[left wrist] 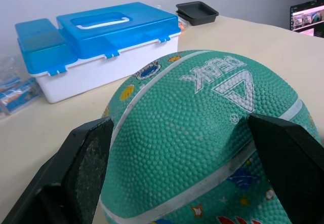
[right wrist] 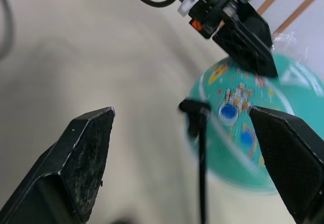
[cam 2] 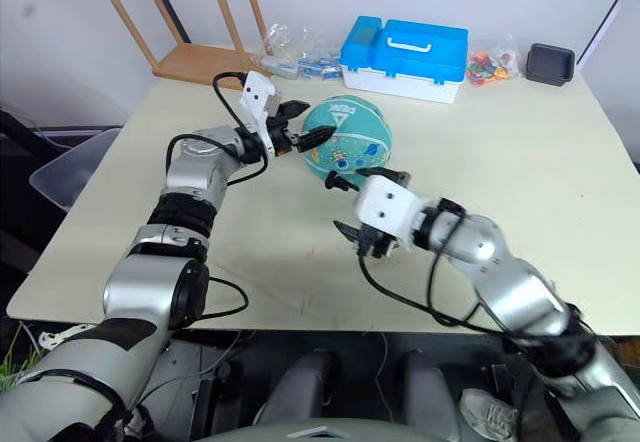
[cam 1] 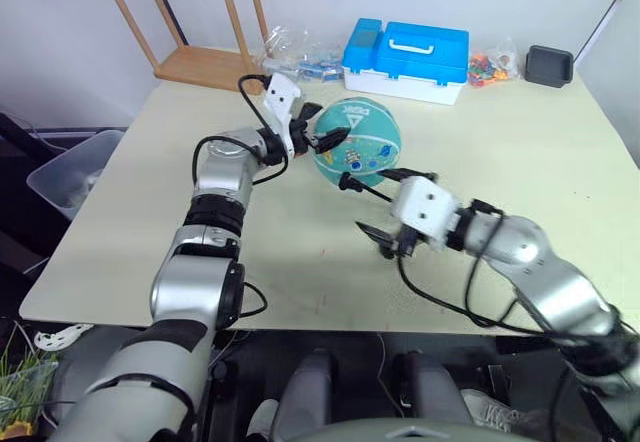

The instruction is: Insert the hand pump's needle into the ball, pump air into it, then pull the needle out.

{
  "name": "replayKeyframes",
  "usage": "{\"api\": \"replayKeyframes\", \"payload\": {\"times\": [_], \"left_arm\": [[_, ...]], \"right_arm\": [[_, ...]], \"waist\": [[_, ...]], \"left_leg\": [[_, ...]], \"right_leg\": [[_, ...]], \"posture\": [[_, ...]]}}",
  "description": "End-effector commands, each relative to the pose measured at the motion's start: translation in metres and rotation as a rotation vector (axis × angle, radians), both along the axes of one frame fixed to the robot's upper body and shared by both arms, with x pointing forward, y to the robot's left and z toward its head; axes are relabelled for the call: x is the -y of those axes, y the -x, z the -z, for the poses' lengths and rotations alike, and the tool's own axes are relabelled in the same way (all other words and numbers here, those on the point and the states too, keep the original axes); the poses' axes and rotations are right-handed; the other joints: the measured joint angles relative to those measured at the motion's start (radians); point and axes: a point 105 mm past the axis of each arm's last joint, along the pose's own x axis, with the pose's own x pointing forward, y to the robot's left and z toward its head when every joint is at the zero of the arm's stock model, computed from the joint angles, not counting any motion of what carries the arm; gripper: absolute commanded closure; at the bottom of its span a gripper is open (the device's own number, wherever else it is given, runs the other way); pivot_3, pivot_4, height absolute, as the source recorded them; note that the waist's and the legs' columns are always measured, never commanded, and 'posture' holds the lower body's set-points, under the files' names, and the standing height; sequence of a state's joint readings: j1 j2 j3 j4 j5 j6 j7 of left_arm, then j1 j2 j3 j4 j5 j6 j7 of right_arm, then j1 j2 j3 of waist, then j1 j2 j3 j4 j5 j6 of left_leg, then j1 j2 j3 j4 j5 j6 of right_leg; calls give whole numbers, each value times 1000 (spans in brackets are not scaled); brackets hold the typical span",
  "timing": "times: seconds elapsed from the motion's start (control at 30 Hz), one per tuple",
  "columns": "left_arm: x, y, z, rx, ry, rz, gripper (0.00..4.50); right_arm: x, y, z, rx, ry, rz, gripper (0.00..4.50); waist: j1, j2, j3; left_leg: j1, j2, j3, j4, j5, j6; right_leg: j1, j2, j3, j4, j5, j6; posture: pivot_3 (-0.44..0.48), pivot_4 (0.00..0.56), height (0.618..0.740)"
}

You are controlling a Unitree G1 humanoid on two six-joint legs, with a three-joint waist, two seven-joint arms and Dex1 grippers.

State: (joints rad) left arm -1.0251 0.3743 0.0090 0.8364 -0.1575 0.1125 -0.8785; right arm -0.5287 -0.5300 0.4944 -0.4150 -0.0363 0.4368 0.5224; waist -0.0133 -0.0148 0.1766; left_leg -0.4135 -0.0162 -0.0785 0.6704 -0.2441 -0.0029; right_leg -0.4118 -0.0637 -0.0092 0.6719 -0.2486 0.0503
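From the head views, I see my left gripper [cam 1: 312, 130] spread against the teal ball [cam 1: 358, 140] on the table [cam 1: 520, 152], my right gripper [cam 1: 372, 205] open just in front of it. Left wrist: fingers [left wrist: 83, 158] flank the ball. Right wrist: a thin black hose tip [right wrist: 195, 107], probably the pump's, stands upright between my spread jaws, ball beyond.

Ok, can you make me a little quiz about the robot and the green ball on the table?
1. True or false: the left gripper has its fingers around the ball.
2. What colour is the lid of the box behind the ball? A red, B blue, C yellow.
3. Fill in: the right gripper is ____, holding nothing.

Key: 1 true; 2 B; 3 open.
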Motion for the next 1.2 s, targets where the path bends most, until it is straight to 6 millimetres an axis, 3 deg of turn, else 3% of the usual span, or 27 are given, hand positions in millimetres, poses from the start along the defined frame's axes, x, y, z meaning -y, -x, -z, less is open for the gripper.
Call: {"api": "replayKeyframes", "payload": {"times": [0.03,0.37,0.5,0.97,1.07,1.17,1.2], "left_arm": [[5,1,0,-19,-14,1,55],[2,3,-3,-22,7,-27,55],[1,3,0,-26,9,-33,55],[0,4,1,-26,22,-49,55],[0,4,1,-27,26,-49,55],[-1,4,-1,-26,33,-48,55],[-1,5,-1,-24,34,-48,55]], "right_arm": [[-17,-22,-4,180,66,-8,99],[-30,-45,20,312,157,-37,99],[-28,-54,26,371,191,-15,1759],[-31,-61,25,481,171,21,1759],[-29,-63,27,495,184,27,2555],[-26,-66,30,502,197,28,3916],[-25,-67,30,506,196,30,4172]], "waist": [[0,0,0],[-2,0,0],[-3,0,0],[-3,0,0],[-3,0,0],[-3,0,0],[-3,0,0]], "left_leg": [[0,0,0,0,0,0],[0,-1,-1,0,0,-1],[0,-1,-1,0,0,-1],[0,-1,-1,0,1,-1],[0,-1,-1,0,0,-1],[0,-1,0,0,1,-1],[1,-1,0,0,1,-1]], "right_leg": [[0,0,0,0,0,0],[0,0,0,1,0,0],[-1,0,1,1,0,0],[-1,0,1,1,0,0],[-1,0,1,2,0,0],[-1,0,1,2,0,0],[-1,0,1,2,0,0]], "posture": [[0,150,740],[0,150,740],[0,150,740],[0,150,740],[0,150,740],[0,150,740],[0,150,740]]}}
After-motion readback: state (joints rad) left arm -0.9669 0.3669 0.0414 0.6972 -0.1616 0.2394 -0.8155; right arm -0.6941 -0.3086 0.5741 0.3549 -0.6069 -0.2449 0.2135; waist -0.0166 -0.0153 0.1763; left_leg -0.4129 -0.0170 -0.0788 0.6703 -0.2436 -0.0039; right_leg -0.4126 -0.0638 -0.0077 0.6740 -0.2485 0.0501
